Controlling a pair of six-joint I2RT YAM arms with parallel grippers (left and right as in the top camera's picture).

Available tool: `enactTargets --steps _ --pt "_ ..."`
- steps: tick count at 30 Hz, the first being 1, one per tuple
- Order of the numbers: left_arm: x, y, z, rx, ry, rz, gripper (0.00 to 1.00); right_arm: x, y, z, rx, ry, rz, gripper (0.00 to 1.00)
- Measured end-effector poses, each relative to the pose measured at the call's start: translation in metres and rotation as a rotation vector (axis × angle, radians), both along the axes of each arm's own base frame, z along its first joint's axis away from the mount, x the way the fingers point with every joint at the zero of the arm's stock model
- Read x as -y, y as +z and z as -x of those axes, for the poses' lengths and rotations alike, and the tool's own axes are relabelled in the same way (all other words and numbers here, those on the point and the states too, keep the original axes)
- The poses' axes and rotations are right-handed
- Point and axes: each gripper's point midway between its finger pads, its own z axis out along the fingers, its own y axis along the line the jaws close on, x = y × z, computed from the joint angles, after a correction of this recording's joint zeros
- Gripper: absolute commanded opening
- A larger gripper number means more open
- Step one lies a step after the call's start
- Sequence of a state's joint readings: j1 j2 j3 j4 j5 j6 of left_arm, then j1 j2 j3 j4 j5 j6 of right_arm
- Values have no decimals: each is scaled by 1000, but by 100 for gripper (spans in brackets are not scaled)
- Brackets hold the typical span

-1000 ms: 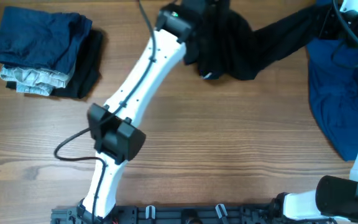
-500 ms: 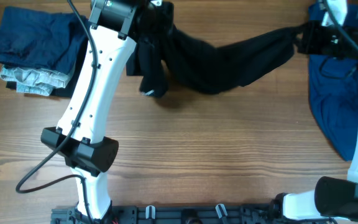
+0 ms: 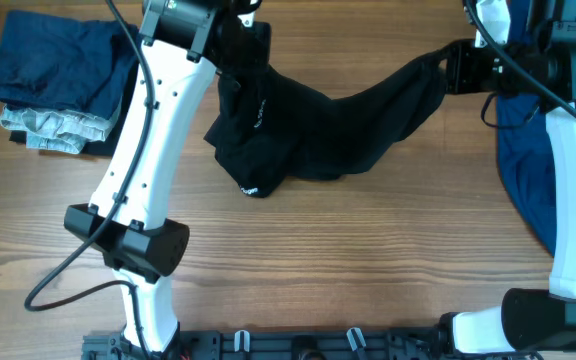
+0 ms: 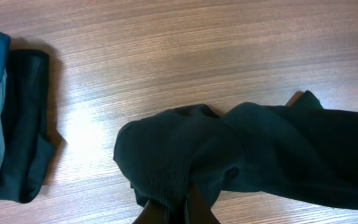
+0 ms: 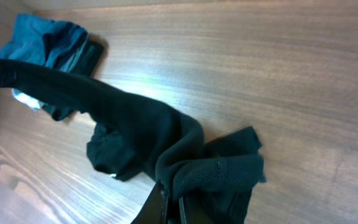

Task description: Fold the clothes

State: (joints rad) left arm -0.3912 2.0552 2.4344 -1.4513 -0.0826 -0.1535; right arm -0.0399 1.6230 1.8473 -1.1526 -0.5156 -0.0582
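- Left gripper [image 3: 249, 36], at the upper left-centre of the overhead frame, is pinching one bunched end of the large black soft-fabric shirt with small white lettering [image 3: 338, 130]. Its jaws are pressing together on the cloth, as the bottom edge of the left wrist view is showing.
- Right gripper [image 3: 456, 70], at the upper right, is clamping the opposite end of that shirt, with its jaws likewise closed on a gathered fold.
- Between the two grippers the shirt is hanging in a sagging arc across the upper middle of the frame. A crumpled lobe bearing the lettering appears to be resting on the brown wood-grain table [image 3: 368, 270].
- A royal-blue soft garment [image 3: 528, 170] is lying loose along the right edge, partly under the right arm.
- A neat stack of folded dark-blue, grey and black clothes [image 3: 63, 85] is sitting in the upper left.
- By my judgement, the step in hand is stretching the black shirt out before laying it flat; no fold is made in it yet.
- The next move is calling for drawing the two ends further apart until the sag goes. The cloth then needs lowering evenly onto bare wood in the centre, away from the stack and the blue garment.
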Motion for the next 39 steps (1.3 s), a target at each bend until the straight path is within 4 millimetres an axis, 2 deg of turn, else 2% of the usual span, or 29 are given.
enactTargets --steps 2,6,9,11,13,15,17,18,19,23,26,28,30,32,36,39 --pt "-5 4 -9 30 17 11 4 3 8 -12 66 -10 17 4" --pt "-23 36 -60 237 87 83 4 23 47 -53 311 -61 59 4" --pt "-44 54 -83 333 136 109 4 40 68 -67 417 -101 71 4" --pt "-57 64 -90 374 163 117 4 52 85 -69 462 -131 82 4" --pt "-60 78 -92 411 169 128 4 59 107 -69 517 -145 92 4" --pt "-62 104 -89 472 170 147 4 62 132 -65 581 -154 101 4" --pt "-64 132 -82 534 169 167 4 62 149 -59 625 -152 115 4" --pt "-67 160 -67 593 168 186 4 60 166 -49 664 -150 120 4" --pt "-69 176 -58 626 167 196 4 60 173 -41 681 -152 125 4" --pt "-78 235 -13 748 164 235 4 57 203 -8 753 -154 148 4" --pt "-87 282 28 860 159 271 4 54 227 17 818 -159 166 4" --pt "-92 303 51 915 158 289 4 53 237 28 846 -163 171 4" --pt "-94 309 57 932 157 294 4 53 239 28 850 -163 171 4" --pt "-93 307 55 927 157 292 4 54 236 24 845 -164 171 5" --pt "-87 286 30 873 159 275 4 57 227 8 826 -166 171 4" --pt "-84 272 15 840 160 264 4 60 213 -11 793 -164 168 5"
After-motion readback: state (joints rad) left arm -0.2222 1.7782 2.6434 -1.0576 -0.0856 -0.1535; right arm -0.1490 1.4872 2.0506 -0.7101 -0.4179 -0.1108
